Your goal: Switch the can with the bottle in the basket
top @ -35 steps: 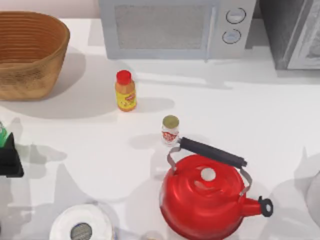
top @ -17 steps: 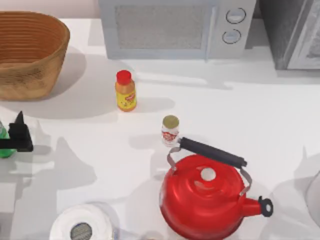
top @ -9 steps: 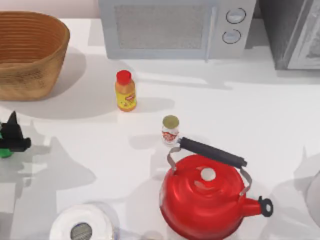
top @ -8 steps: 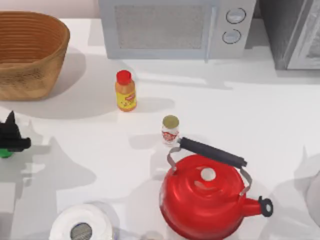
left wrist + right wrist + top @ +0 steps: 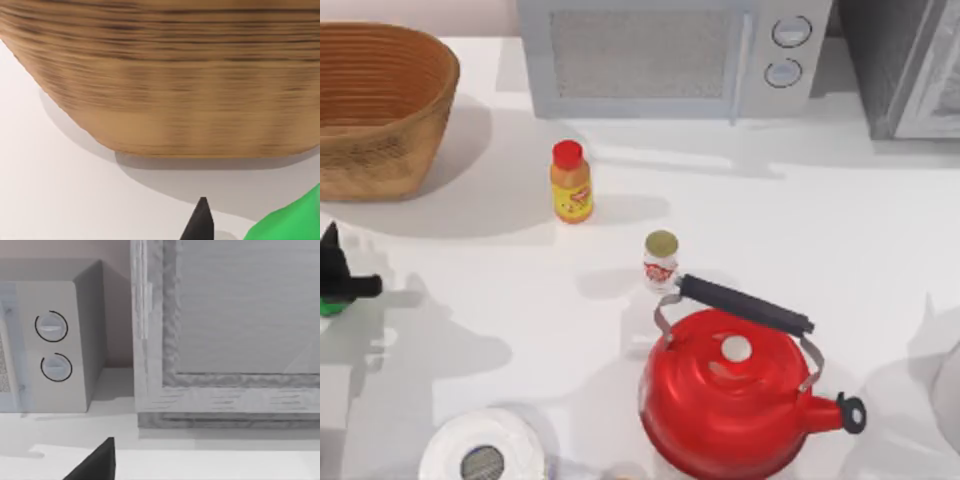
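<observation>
**Green can at the left gripper, in front of the basket**

The left gripper (image 5: 338, 280) is at the left edge of the table, just in front of the wicker basket (image 5: 380, 150), and a small piece of the green can (image 5: 330, 305) shows under it. In the left wrist view the green can (image 5: 292, 220) is next to one dark fingertip (image 5: 200, 225), with the ribbed wall of the basket (image 5: 165, 85) standing close behind. I judge that the fingers are pinching the can, because it sits so tightly against them, but the contact itself is hidden. The can is outside the basket, near its front wall, and still has to go into the basket.

A small glass jar with a gold lid stands upright near the middle of the table, between the yellow bottle with red cap (image 5: 571, 182) and the red kettle (image 5: 735, 395). It is just beside the kettle's black handle (image 5: 745, 303).

Open room is good between the basket and the yellow bottle. A paper roll (image 5: 483, 453) stands at the front edge, and the microwave (image 5: 670, 55) closes the back.

The right arm is parked at the right side; one dark finger (image 5: 97, 465) is visible in its wrist view, and I cannot tell how the fingers stand.
</observation>
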